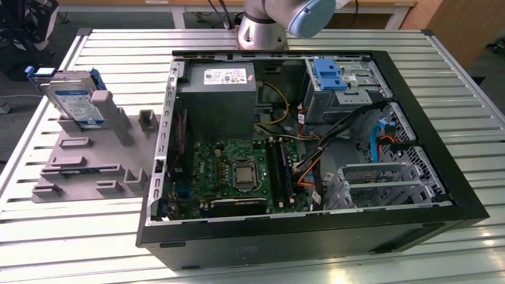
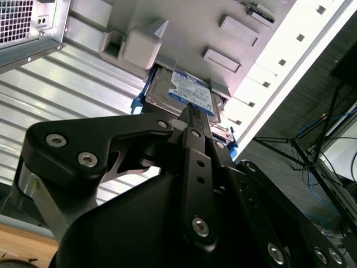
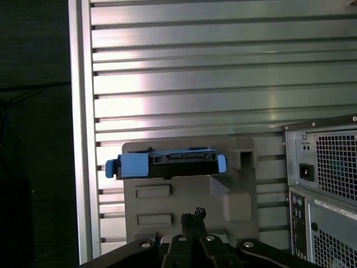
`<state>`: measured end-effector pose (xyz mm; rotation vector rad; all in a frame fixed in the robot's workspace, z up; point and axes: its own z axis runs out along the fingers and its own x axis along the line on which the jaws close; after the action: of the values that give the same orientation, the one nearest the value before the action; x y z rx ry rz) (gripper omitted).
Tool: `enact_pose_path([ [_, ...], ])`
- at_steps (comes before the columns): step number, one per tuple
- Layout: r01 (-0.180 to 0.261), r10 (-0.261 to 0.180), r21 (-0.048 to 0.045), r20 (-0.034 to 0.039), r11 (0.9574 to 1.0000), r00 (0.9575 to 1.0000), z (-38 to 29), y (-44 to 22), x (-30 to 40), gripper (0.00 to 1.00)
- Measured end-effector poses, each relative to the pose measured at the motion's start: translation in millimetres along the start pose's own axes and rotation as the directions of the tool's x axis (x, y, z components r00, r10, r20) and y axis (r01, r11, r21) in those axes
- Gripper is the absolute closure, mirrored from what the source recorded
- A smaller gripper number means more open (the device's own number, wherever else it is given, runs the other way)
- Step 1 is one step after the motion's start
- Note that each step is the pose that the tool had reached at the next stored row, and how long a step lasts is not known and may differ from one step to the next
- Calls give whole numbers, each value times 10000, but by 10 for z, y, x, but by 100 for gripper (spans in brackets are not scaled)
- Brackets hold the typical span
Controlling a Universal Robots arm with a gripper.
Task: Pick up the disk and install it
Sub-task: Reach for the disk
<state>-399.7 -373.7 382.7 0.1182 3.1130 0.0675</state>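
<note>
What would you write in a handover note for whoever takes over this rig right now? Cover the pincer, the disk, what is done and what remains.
The pincer holds nothing and hangs clear of the disk.
The disk stands on edge in the grey holder on the slatted table, to the exterior view's left of the open computer case.
Done: nothing.
Left: picking up and installing.

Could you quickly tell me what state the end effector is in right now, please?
End effector: closed, holding nothing; the disk sits in its grey stand.
</note>
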Motion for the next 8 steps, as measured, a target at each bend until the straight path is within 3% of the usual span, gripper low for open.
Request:
enact_pose_path([
  [8, 1, -1, 0, 1, 10000, 10000, 2, -3, 38, 89],
])
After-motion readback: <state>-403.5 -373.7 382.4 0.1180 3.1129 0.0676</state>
